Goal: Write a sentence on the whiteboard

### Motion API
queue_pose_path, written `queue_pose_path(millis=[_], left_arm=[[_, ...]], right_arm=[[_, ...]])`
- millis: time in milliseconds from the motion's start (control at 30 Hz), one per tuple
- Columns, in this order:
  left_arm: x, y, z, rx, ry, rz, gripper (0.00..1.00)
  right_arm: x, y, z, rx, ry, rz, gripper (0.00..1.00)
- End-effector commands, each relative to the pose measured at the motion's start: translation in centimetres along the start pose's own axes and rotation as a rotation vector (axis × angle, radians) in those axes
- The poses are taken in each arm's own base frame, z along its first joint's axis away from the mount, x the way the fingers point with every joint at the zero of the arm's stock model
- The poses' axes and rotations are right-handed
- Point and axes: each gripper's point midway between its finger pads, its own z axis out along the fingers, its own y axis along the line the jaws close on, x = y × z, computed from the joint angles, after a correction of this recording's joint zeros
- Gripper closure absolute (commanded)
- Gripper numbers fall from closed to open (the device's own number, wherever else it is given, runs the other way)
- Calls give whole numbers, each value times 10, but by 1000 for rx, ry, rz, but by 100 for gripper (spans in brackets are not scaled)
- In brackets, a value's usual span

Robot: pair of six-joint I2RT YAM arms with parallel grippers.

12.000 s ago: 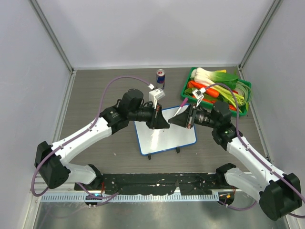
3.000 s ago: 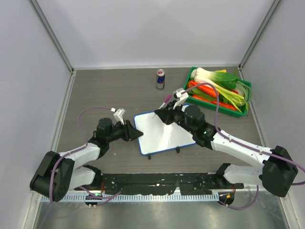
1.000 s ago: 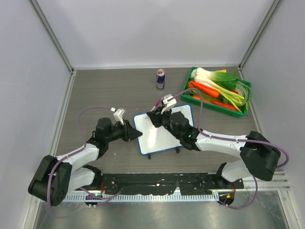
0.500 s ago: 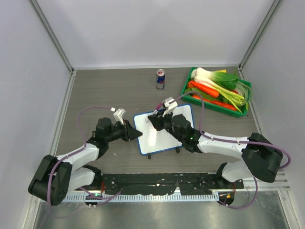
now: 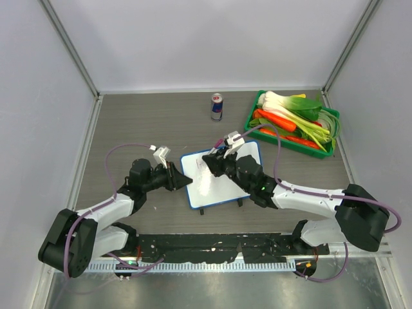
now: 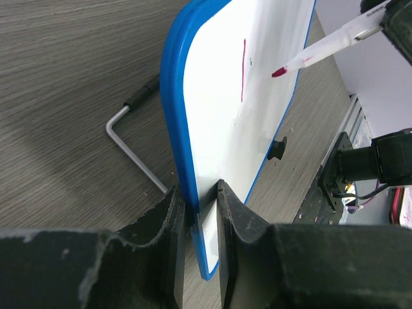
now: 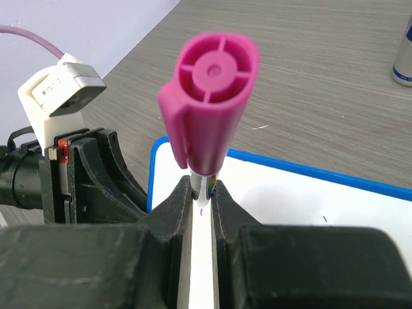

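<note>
Bright and even from above in the top external view, with only soft, short shadows under the arms on the grey table (image 5: 129, 122). Faint sheen on the whiteboard (image 5: 214, 190), without hard glare. Slightly bent at the edges. From the left wrist: sharp on the board, dark and blurred on the left gripper (image 6: 201, 206) near the lens. From the right wrist: blurred on the pink marker's near end and on the right gripper (image 7: 203, 193), soft on the far can (image 7: 403, 58).
</note>
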Motion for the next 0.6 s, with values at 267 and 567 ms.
queue_pose_path(millis=[267,567], left_arm=[[-7,2,4,-3,-18,69,100],[-7,1,4,-1,-18,70,100]], right_arm=[[-44,-5,16,102,-134,4,99],[-29,-11,18,117,-96,-27,99]])
